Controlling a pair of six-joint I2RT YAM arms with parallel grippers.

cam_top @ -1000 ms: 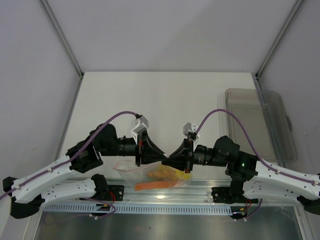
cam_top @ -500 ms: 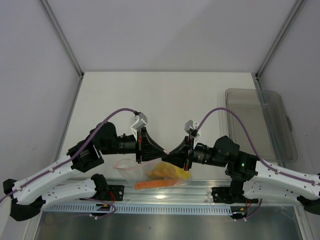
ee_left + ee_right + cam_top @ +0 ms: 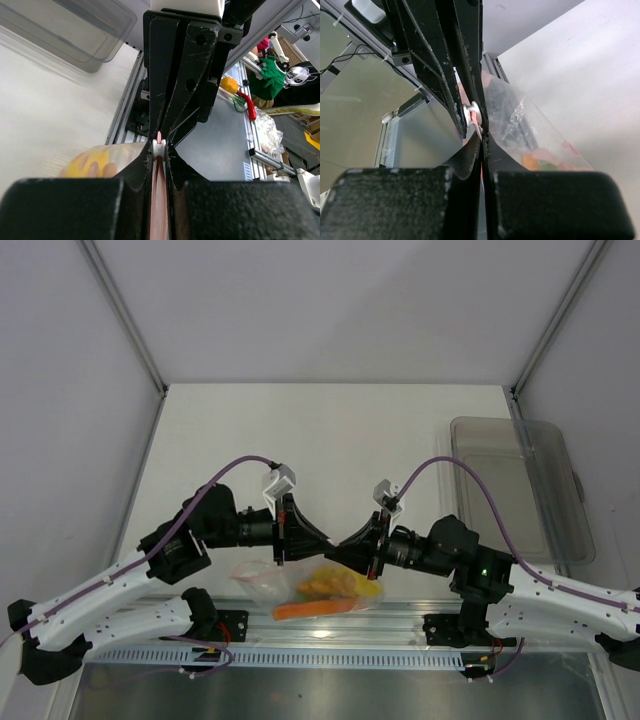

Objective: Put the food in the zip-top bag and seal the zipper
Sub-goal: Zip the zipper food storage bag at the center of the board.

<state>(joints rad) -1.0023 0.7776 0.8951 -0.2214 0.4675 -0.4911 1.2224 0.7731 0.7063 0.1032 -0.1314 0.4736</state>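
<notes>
The zip-top bag (image 3: 283,583) hangs at the table's near edge with the food (image 3: 330,587) inside: yellow pieces and an orange piece (image 3: 310,610). My left gripper (image 3: 332,541) is shut on the pink-red zipper (image 3: 159,200), right at its white slider (image 3: 159,146). My right gripper (image 3: 345,544) meets it tip to tip and is shut on the bag's mouth edge beside the slider (image 3: 471,113). The left wrist view shows a yellow piece (image 3: 87,165) through the plastic. The right wrist view shows the crinkled bag (image 3: 530,125) and orange food (image 3: 532,161).
A rigid grey-clear tray (image 3: 520,485) lies at the right of the table; it also shows in the left wrist view (image 3: 65,30). The aluminium rail (image 3: 400,625) and the arm bases run along the near edge under the bag.
Both grippers have shifted slightly away from the near edge, still tip to tip on the bag's mouth. The bag and food have barely moved.
</notes>
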